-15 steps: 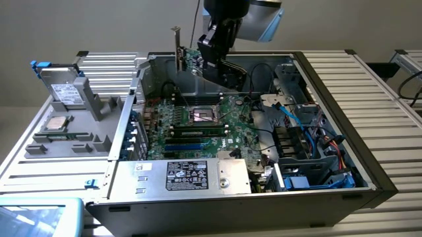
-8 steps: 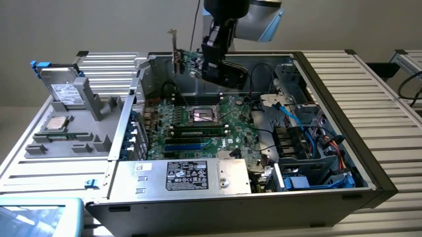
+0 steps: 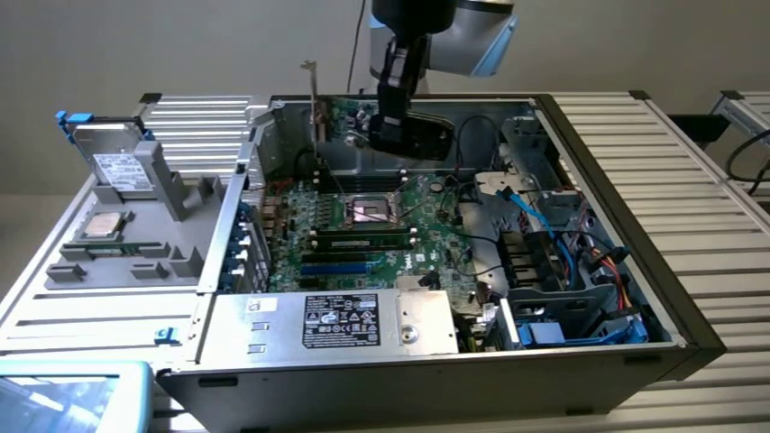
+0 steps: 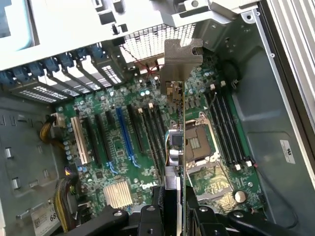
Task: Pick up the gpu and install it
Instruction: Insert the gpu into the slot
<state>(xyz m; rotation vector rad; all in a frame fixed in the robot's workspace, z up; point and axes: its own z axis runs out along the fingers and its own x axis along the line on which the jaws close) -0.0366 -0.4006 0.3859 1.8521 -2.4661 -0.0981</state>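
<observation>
A slatted metal table (image 3: 673, 162) carries an open grey computer case (image 3: 361, 388). The claw (image 4: 179, 219) clenches the thin green-and-black gpu card (image 4: 181, 88) edge-on beneath it, over the green motherboard (image 4: 123, 162). Likely hazards: tilt making it miss the blue expansion slot (image 4: 125, 132), or its bracket snagging the case.

Exterior view, position: stood above the open computer case (image 3: 421, 392), off its near wall, well back.
Exterior view, facing: looked down at a slant; took in the whole case and the arm (image 3: 439, 36) at the far side.
Wrist view, position: rode on the arm, close over the motherboard (image 4: 147, 172).
Wrist view, facing: looked into the case along the edge-on card (image 4: 181, 69).
Shared ground: motherboard (image 3: 439, 225) and processor socket (image 3: 371, 212) (image 4: 197, 142).
</observation>
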